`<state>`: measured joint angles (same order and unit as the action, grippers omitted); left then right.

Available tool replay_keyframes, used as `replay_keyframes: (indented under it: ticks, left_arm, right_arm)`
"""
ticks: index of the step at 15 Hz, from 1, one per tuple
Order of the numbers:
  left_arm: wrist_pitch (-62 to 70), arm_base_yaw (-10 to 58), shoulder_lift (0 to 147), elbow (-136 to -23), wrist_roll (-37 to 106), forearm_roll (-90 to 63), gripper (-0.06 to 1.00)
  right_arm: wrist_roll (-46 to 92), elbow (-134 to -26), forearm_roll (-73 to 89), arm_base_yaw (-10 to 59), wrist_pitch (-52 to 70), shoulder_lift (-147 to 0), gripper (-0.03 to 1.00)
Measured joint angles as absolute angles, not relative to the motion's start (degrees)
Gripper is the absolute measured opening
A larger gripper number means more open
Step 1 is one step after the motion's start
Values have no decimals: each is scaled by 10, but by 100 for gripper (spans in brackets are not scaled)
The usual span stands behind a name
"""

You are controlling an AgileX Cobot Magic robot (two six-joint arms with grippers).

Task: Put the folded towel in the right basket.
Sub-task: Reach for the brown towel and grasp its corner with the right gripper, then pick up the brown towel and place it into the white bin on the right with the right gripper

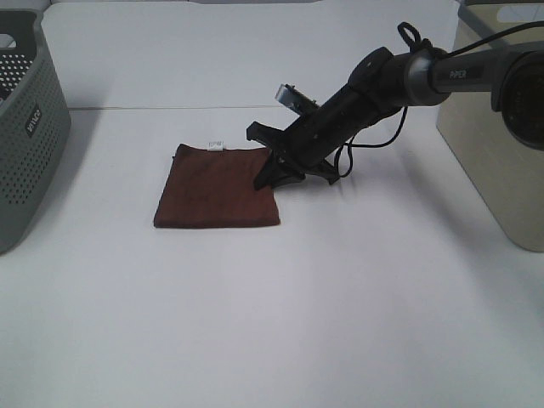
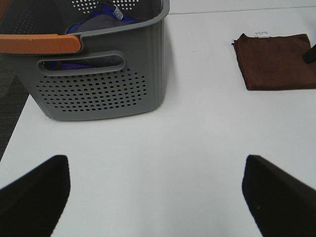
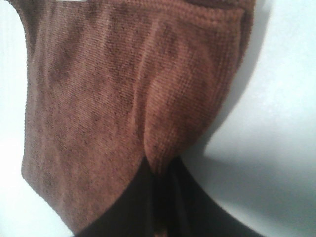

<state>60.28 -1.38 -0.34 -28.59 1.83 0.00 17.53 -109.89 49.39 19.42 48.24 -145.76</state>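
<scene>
The folded brown towel (image 1: 217, 187) lies flat on the white table, left of centre, with a small white tag on its far edge. My right gripper (image 1: 276, 170) reaches across from the right and sits at the towel's right edge. In the right wrist view the gripper (image 3: 158, 173) is shut on a pinched ridge of the towel (image 3: 123, 84). The beige right basket (image 1: 493, 144) stands at the right edge of the table. My left gripper (image 2: 158, 197) is open and empty, hanging over bare table. The towel also shows in the left wrist view (image 2: 279, 61).
A grey perforated basket (image 1: 25, 127) stands at the left edge. In the left wrist view this basket (image 2: 98, 89) holds blue and grey cloth and has an orange handle. A black cable hangs from the right arm (image 1: 374, 85).
</scene>
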Motion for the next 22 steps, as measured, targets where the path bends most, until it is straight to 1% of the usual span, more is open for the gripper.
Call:
replay_keyframes:
  ticks: [2,5,7,11,14,17,20,22]
  left_arm:
    - [603,-14,-3,-286,18,0,88]
    - [603,-14,-3,-286,18,0,88]
    - [603,-14,-3,-286,18,0,88]
    - [603,-14,-3,-286,18,0,88]
    - [603,-14,-3,-286,18,0,88]
    - [603,-14,-3,-286,18,0,88]
    - [603,-14,-3,-286,18,0,88]
    - [603,-14,-3,-286,18,0,88]
  right_arm:
    - [175,-1104,497,194,496,-1458,4]
    - [174,-1145,495,194,572,-1460,4]
    - [150,-1164,466,194,602,-1446,4]
    - [112,-1177,338,194,642,-1355,4]
    - [101,-1215,249,194,693,-1303,4]
    - [92,-1257,139,194,695,-1269,4]
    - [85,-1265,17,191,696,-1219,4]
    - [85,-1265,-13,172,696,-1202,4]
